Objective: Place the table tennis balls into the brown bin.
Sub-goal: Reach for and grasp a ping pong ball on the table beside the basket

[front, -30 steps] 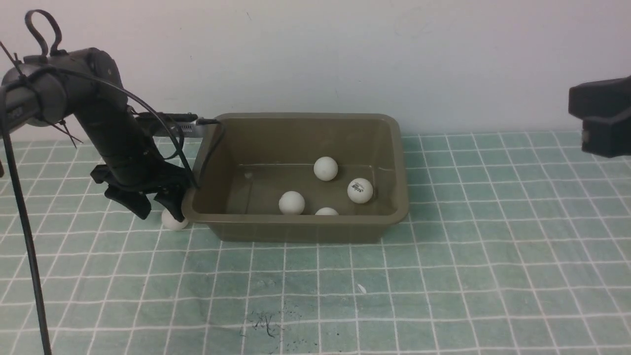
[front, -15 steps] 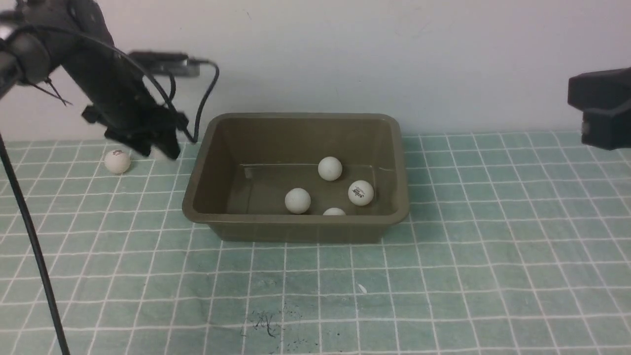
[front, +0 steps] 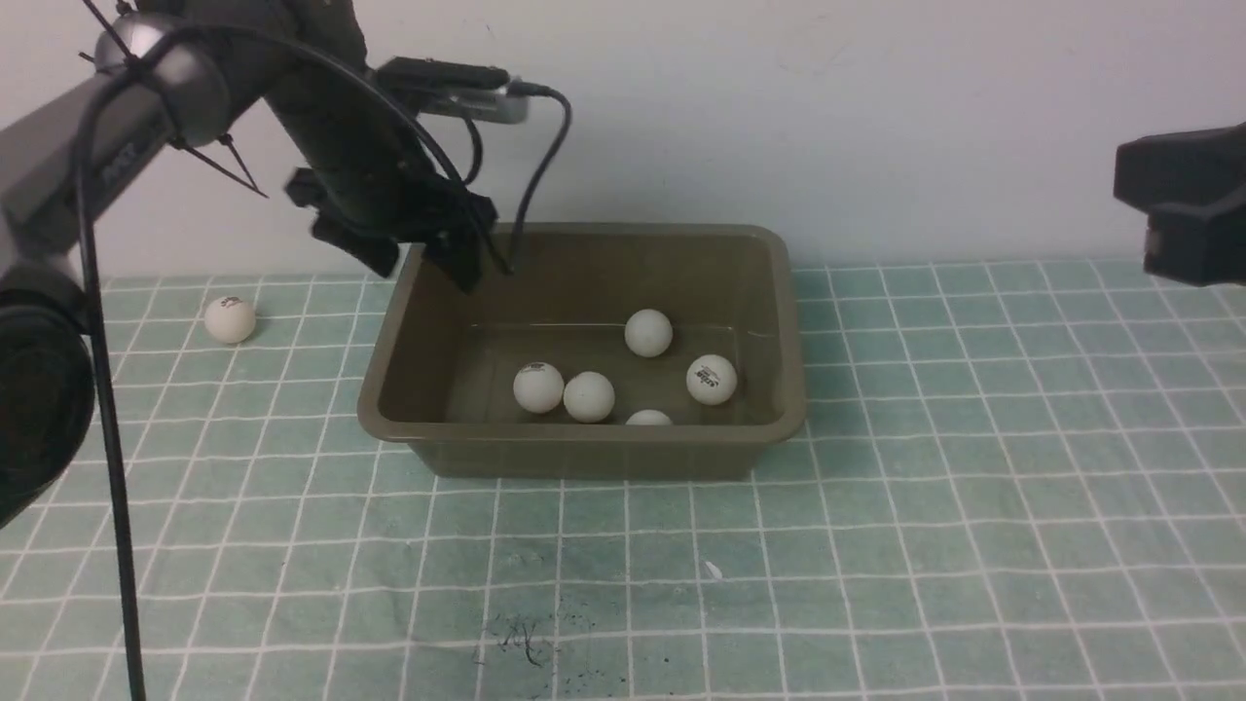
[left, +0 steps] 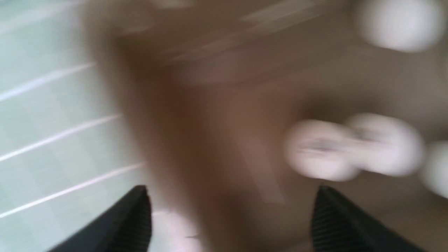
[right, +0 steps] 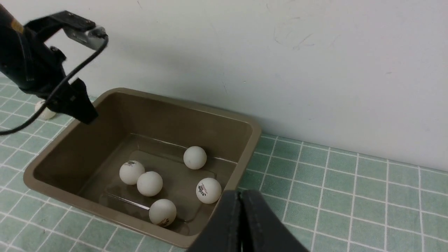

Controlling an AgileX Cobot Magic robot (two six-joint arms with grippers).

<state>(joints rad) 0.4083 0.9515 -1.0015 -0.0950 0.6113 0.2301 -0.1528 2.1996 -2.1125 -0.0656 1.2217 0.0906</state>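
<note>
- Left gripper [front: 424,267] is up over the far-left corner of the brown bin [front: 584,456], above the rim and not touching it. Jaws wide apart, nothing btwn them.
- Left wrist view is badly blurred. It does show both fingers [left: 134,217] spread, w/ the bin's side wall and floor btwn them.
- Five balls are inside the bin, all on its floor.
- The logo ball [front: 538,387] & plain ball [front: 589,396] sit side by side, touching, left of centre.
- The back ball [front: 648,333] is nearer the far wall, apart from the rest.
- The printed ball [front: 712,379], w/ dark lettering, is toward the bin's right side.
- The front ball [front: 648,419] is close to the near wall, half hidden by the rim in the front view.
- The loose ball [front: 230,319] is outside the bin, on the green checked cloth [front: 876,487]. It lies well to the bin's left, near the white wall [front: 876,117].
- Right gripper [right: 240,197] has its jaws pressed together and holds nothing. It is off at the right, raised, well apart from the bin.
- A black cable [front: 533,185] runs from the left wrist's camera down toward the bin's back-left corner.
</note>
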